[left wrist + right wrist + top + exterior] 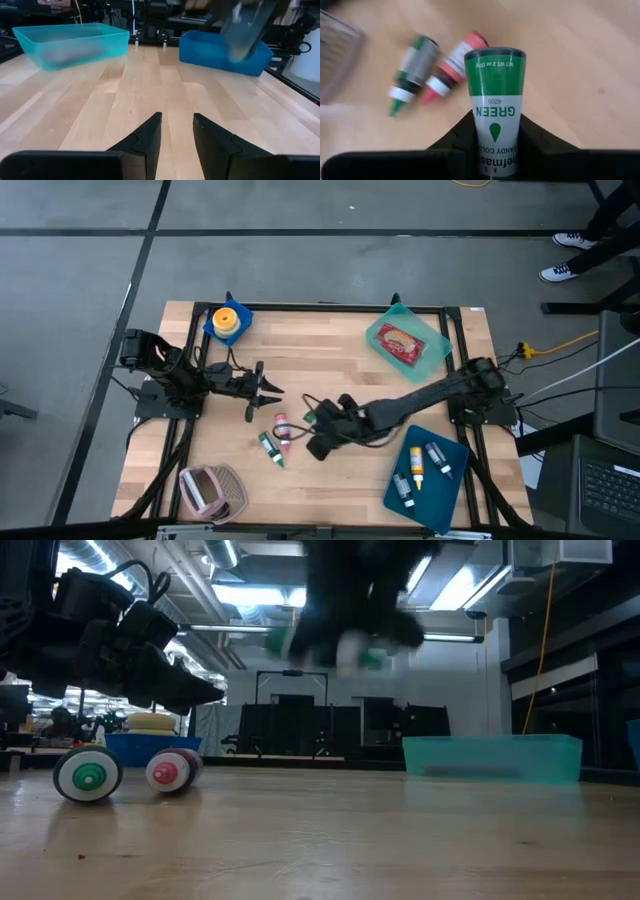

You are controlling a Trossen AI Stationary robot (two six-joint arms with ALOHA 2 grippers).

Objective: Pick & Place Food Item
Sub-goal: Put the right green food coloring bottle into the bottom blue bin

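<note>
Right gripper (495, 137) mid-table, jaws clamped on green bottle (495, 95), lifted clear above 2 bottles (435, 70) lying on table (330, 370); likely bound for blue tray (455, 480) holding similar bottles. Left gripper (177, 132) waits at left, jaws apart, empty.
</note>
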